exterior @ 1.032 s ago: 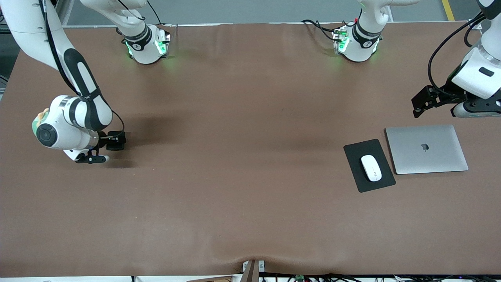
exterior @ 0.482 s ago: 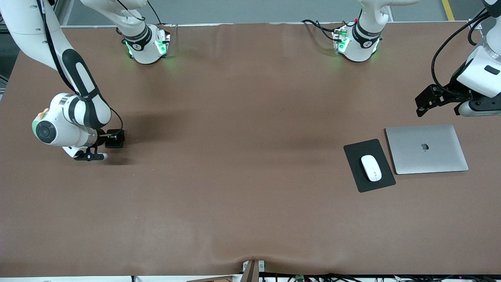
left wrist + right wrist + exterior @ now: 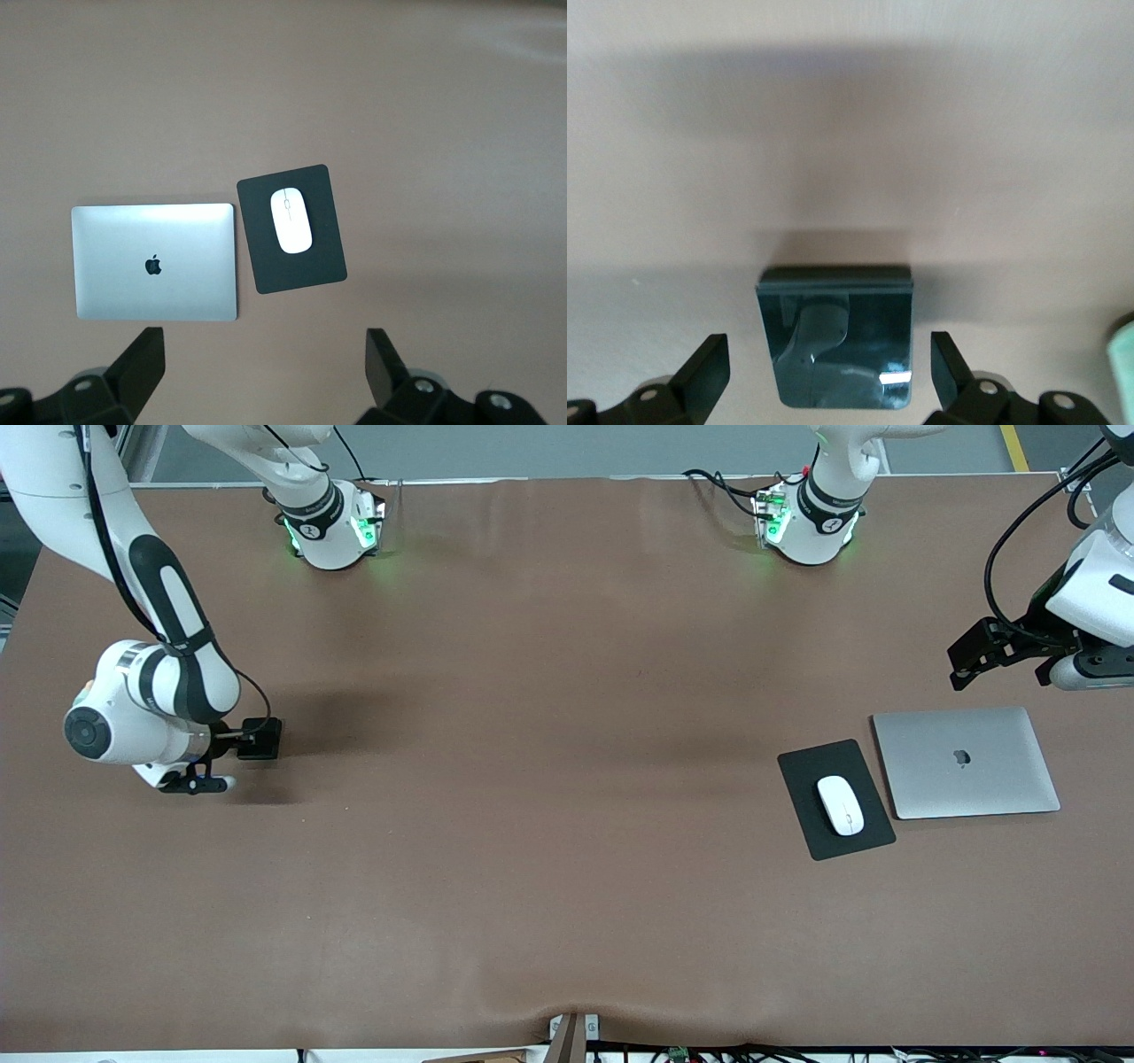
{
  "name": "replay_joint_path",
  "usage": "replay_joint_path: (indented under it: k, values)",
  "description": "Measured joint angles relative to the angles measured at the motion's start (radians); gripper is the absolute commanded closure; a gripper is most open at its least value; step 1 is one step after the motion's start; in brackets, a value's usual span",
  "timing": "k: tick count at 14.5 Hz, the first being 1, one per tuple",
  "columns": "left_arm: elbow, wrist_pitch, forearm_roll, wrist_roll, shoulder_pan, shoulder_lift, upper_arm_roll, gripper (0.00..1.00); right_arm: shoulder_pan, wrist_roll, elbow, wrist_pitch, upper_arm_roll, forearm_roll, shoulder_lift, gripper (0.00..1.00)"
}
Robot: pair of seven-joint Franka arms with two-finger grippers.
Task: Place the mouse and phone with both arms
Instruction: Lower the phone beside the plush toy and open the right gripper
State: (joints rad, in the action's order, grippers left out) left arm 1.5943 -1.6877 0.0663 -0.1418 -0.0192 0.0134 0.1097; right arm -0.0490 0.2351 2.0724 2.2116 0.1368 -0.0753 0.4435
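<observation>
We log the mouse resting on the black mouse pad, at nine o'clock of the closed laptop by the left arm's end; the left gripper hangs released over bare table at the laptop's twelve. At the right arm's end the phone lies flat between the spread fingers of the right gripper (no contact visible). Risk as we judge it: a careless lift could clip and skid that slick slab.

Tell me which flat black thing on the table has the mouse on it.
The mouse pad, beside the laptop: the white mouse lies on it. The phone, smaller and glossy, sits bare below the open right gripper.
</observation>
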Motion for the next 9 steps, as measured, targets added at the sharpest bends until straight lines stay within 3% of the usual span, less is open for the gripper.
replay_joint_path:
  k: [4,9]
  values:
    - [0.002,0.0,0.0,-0.002,-0.006,0.0,0.004,0.0,0.0,0.034,-0.124,-0.05,-0.015,0.0,0.001,0.0]
    - [0.005,0.0,0.0,-0.002,-0.006,-0.003,0.004,0.0,-0.004,0.17,-0.36,-0.285,-0.016,0.0,0.0,0.0]
